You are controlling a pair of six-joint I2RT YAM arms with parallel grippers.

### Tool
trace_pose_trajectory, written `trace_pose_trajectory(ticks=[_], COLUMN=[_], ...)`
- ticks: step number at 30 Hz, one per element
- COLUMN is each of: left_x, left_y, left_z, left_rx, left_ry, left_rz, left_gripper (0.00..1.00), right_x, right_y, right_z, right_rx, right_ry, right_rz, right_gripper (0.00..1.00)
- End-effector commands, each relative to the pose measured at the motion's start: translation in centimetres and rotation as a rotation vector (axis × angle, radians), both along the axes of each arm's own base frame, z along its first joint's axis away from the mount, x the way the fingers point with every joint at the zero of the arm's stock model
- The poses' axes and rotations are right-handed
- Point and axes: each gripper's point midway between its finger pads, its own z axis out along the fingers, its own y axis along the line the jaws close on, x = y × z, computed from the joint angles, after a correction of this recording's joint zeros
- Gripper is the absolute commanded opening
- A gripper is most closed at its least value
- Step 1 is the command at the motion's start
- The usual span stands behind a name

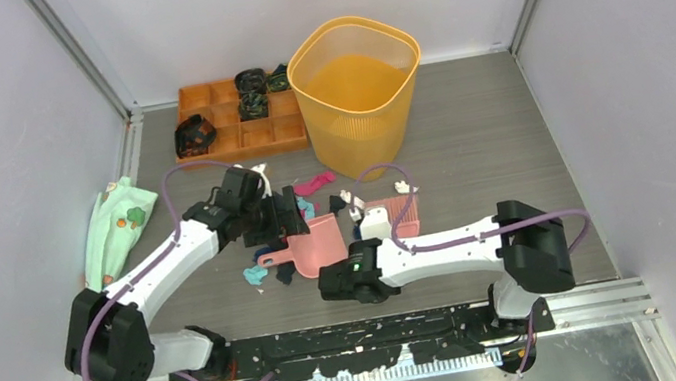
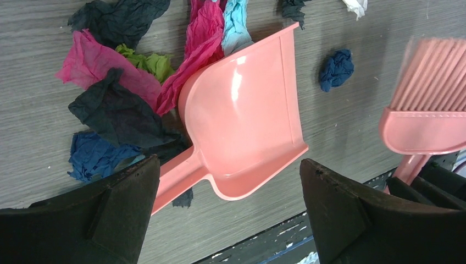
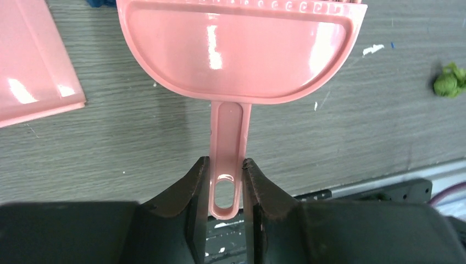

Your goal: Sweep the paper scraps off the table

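Position is the whole question here, so we take the pink dustpan (image 2: 242, 121) as our marker. It lies on the table (image 1: 511, 155), its long axis running from the handle (image 2: 176, 184) at one end to the wide mouth at the other, and we judge the mouth to face the brush (image 2: 426, 129). The paper scraps (image 2: 110, 104) mostly lie the wrong way round for that: the magenta, black, dark blue and green heap crowds the handle end of the dustpan and the long side next to it. Only one dark blue ball (image 2: 336, 69) sits off the mouth, between dustpan and brush, and a green bit (image 3: 450, 80) lies beyond the brush, away from the dustpan.

The left gripper (image 2: 228, 164) hovers right above the dustpan, jaws wide open with nothing held. They straddle the pan body, and the handle runs under the finger (image 2: 82, 231) on the heap side. The right gripper (image 3: 226, 165) is clamped on the brush's thin stem, with the brush head just beside the dustpan's mouth corner.

We judge the left arm nearer the dustpan, and the coming move turns on the handle: the jaws would have to shift along the long axis toward that end before closing on it. The brush would then need to get round to the heap side.
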Motion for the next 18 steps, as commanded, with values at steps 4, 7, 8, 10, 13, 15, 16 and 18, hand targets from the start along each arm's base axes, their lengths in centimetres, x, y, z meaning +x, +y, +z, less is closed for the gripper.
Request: trace_pose_trajectory(ticks=[4,7,8,10,13,15,16,18], left_x=[0.9,1.0,1.0,0.9,0.9,0.7,0.7,0.6], left_y=[-0.6,-0.5,-0.5,-0.6,-1.0,-1.6,-1.9,-2.6], left_z=[1.2,1.2,1.2,1.1,1.1,1.0,1.0,1.1], left_rx=[-0.019,-0.014,-0.013,-0.015,-0.032,-0.053,-0.062,-0.078], left_ry=[-0.035,-0.038,-0.038,-0.032,-0.024,-0.007,0.003,0.015], left_rz=[-0.016,-0.016,-0.017,-0.022,-0.04,-0.06,-0.07,-0.097], left_gripper=[1.0,1.0,1.0,1.0,1.0,1.0,1.0,1.0], right_x=[1.9,1.8,1.7,1.5,1.1,0.5,0.3,-0.3], right_y=[2.6,2.9,3.4,4.0,4.7,5.4,5.8,6.5], right_z=[-0.4,-0.5,-0.4,0.1,1.9,3.4,4.1,5.7], right_rx=[-0.071,-0.051,-0.024,0.011,0.056,0.115,0.153,0.23], right_ry=[-0.039,-0.028,-0.025,-0.017,-0.014,-0.01,-0.005,-0.001], right_rz=[0.157,0.171,0.186,0.229,0.316,0.386,0.42,0.48], right_gripper=[0.01,0.0,0.0,0.0,0.0,0.01,0.01,0.01])
